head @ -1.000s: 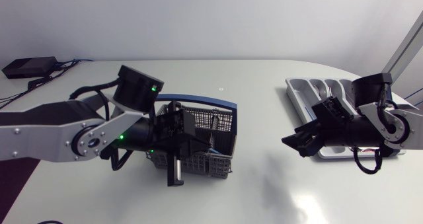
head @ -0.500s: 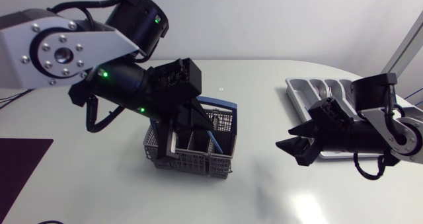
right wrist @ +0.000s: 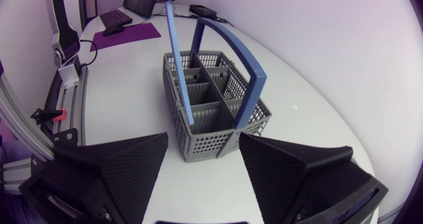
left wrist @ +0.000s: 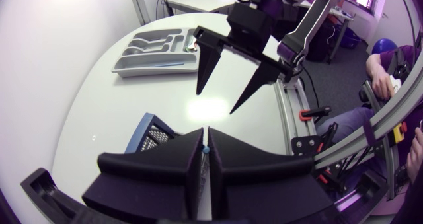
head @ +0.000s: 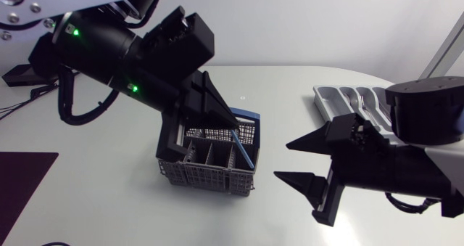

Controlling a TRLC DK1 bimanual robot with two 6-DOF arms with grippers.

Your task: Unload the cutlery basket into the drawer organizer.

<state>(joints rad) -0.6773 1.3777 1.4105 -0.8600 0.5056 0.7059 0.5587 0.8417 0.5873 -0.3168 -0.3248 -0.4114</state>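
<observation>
So, head view first: the left gripper (head: 232,127) hangs right above the grey mesh plastic cutlery basket with the blue hoop handle (head: 206,175). It's pinched on the top of a slim blue plastic utensil (head: 244,150), which slants down over the basket's end nearest the open right gripper (head: 283,161). The grey plastic drawer organizer (head: 325,101) sits well past the basket, behind that arm.

Left wrist view: a sliver of blue utensil (left wrist: 205,149) shows between the nearly closed fingers of the left gripper (left wrist: 205,133), with the basket (left wrist: 155,135) below.

Right wrist view: the right gripper (right wrist: 203,141) is spread wide with nothing in it. The utensil (right wrist: 177,59) runs steeply, low end in the air just above the basket (right wrist: 211,145). It looks light, stiff and slick, so it would probably swivel in a tip pinch, and a grip lower on the shaft seems safer.
</observation>
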